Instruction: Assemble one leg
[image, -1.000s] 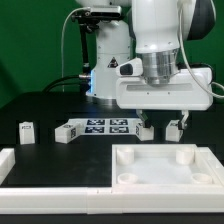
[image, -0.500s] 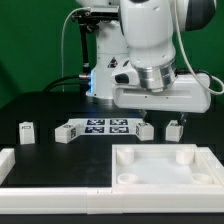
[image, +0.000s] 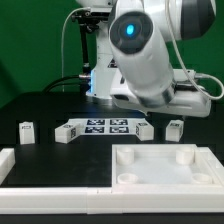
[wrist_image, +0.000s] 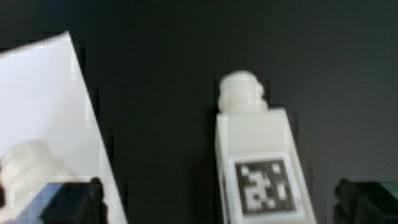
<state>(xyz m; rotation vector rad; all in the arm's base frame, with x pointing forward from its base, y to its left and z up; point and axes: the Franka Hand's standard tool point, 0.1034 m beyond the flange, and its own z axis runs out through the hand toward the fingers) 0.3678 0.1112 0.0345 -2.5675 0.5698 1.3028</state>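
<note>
**Gripper open over a leg, mid-table**

In the wrist view the gripper (wrist_image: 222, 198) is spread wide. Its dark fingertips (wrist_image: 71, 200) stand one on each side of the leg (wrist_image: 260, 150) and touch neither side. The leg's tag faces the camera, and its rounded end points away from the fingertips. A white surface lies just beside it; I cannot tell which part that is.

In the exterior view the arm (image: 150, 60) leans over the table's middle, about halfway between the far and near edges. Below it, a block (image: 146, 129) stands just beside the marker board (image: 100, 126), at the exterior view's right, with a second block (image: 175, 128) near it. I cannot tell which of the two is the leg. The top (image: 165, 165) sits by the near edge, toward the exterior view's right corner.
</note>
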